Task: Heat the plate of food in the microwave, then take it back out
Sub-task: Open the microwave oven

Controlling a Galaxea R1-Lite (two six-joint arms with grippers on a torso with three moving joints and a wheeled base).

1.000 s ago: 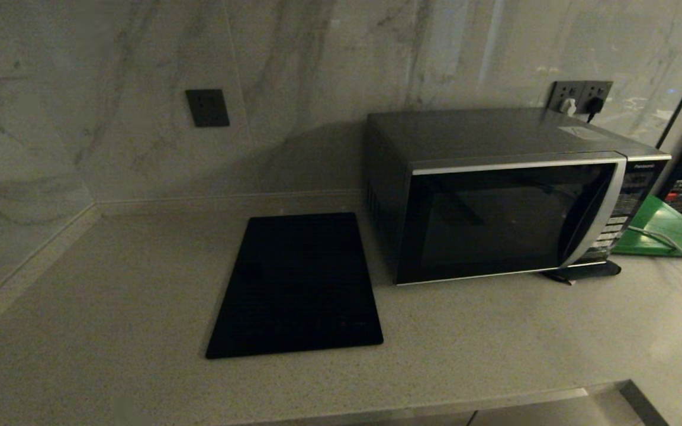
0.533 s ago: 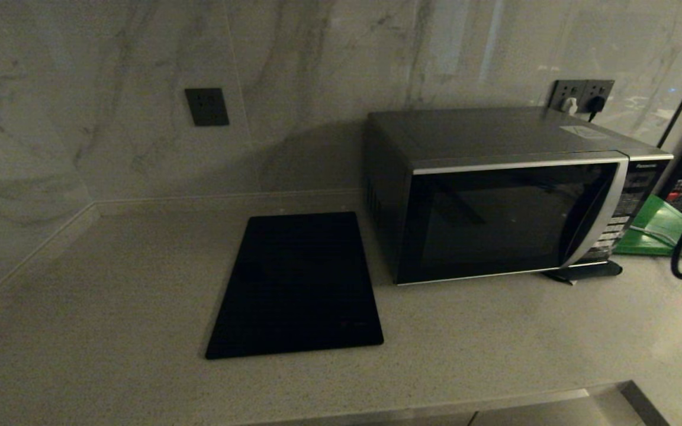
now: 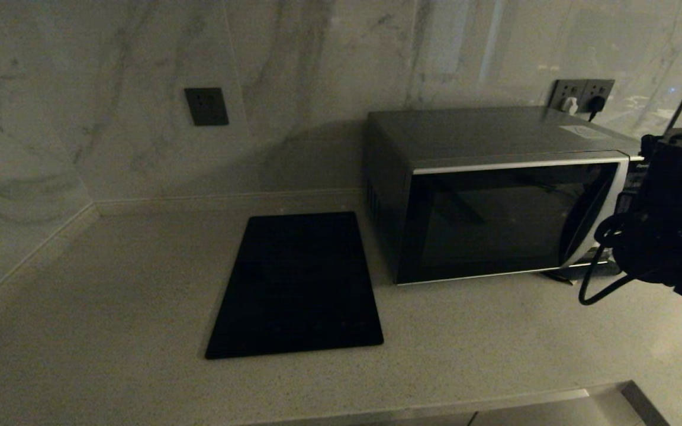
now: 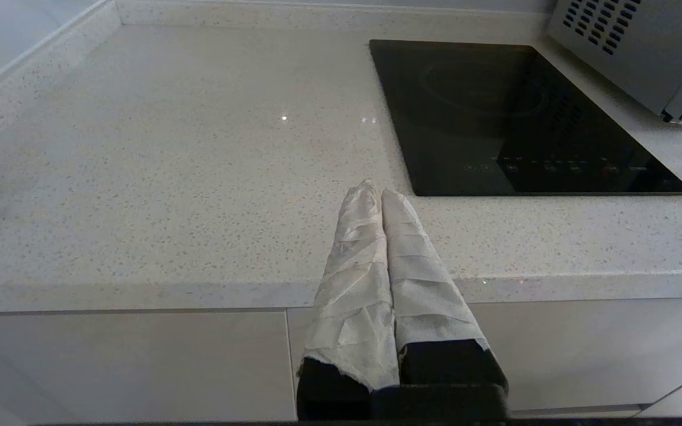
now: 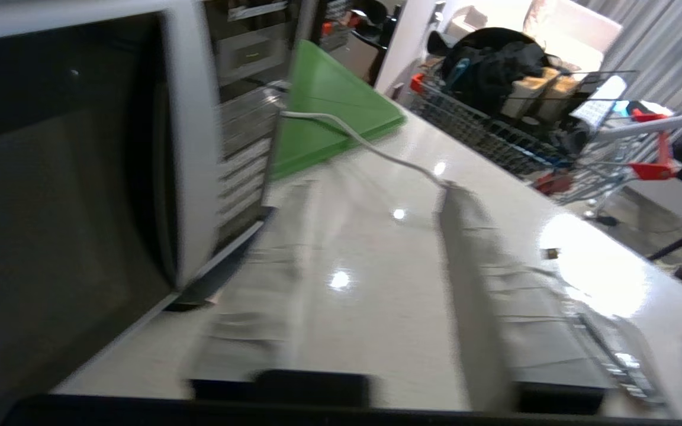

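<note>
Dim head view; right wrist view motion-blurred.

The microwave [image 3: 495, 195], a black-and-silver box with a dark glass door and curved silver trim, sits shut at the far right of the surface [image 3: 110, 284].

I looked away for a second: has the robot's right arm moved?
Yes. The right gripper, out of view before, has come in from the right and now hangs open beside the microwave's keypad end.
</note>
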